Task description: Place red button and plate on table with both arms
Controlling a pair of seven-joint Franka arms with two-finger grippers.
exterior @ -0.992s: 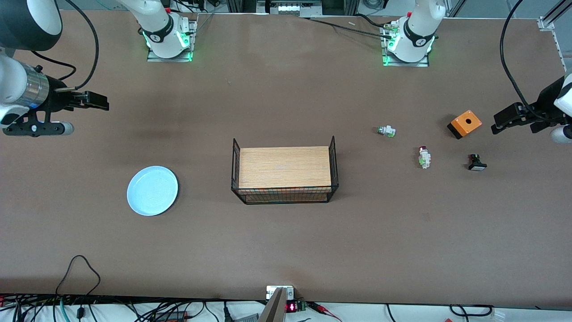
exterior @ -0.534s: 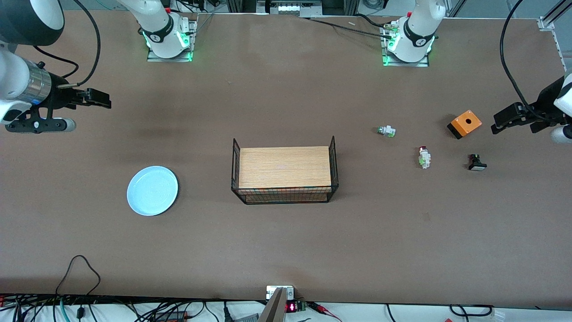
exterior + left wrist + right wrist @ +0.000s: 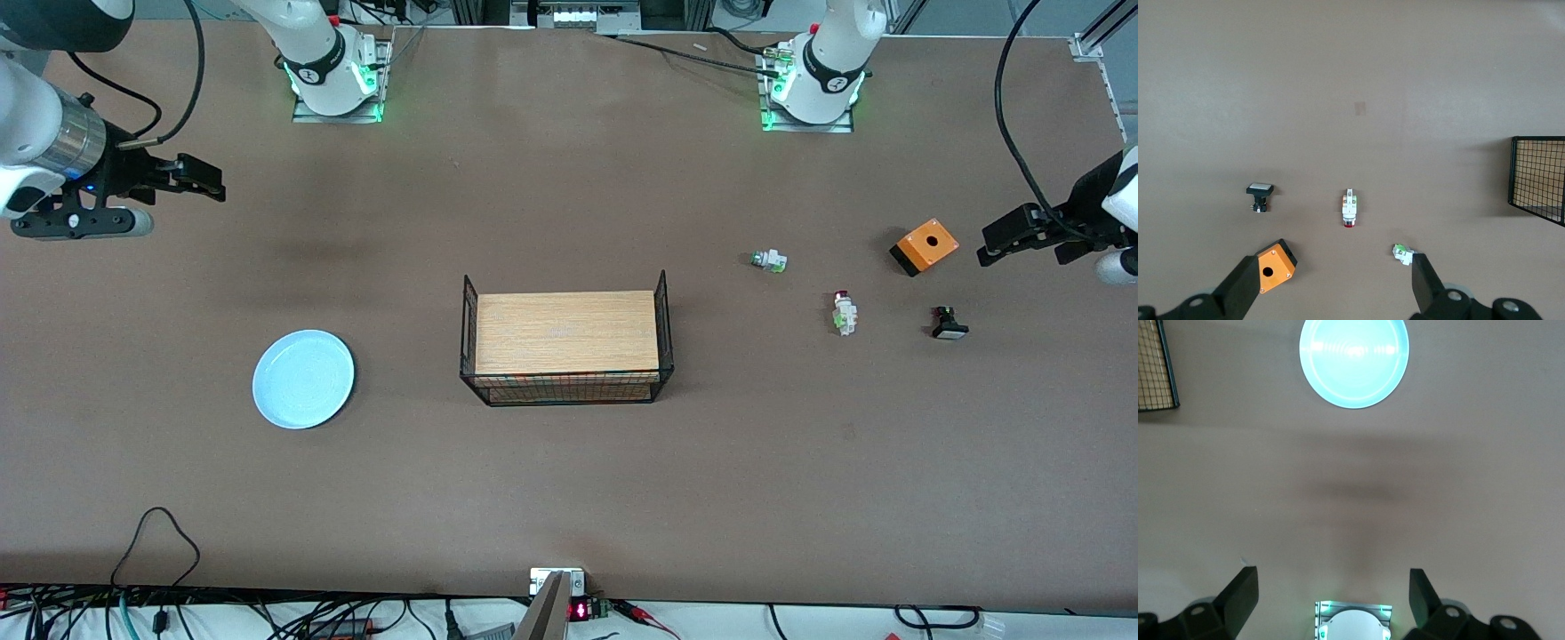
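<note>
The red button (image 3: 842, 314) lies on its side on the brown table (image 3: 569, 480) toward the left arm's end, between a green-capped button (image 3: 768, 260) and a black button (image 3: 948, 324), with an orange box (image 3: 925, 246) close by. The pale blue plate (image 3: 303, 379) sits flat toward the right arm's end, well apart from the wire rack (image 3: 565, 342) at the middle. The left pincer (image 3: 1000, 240) hangs wide and empty over the table near the orange box. The right pincer (image 3: 200, 176) hangs wide and empty over bare table.
</note>
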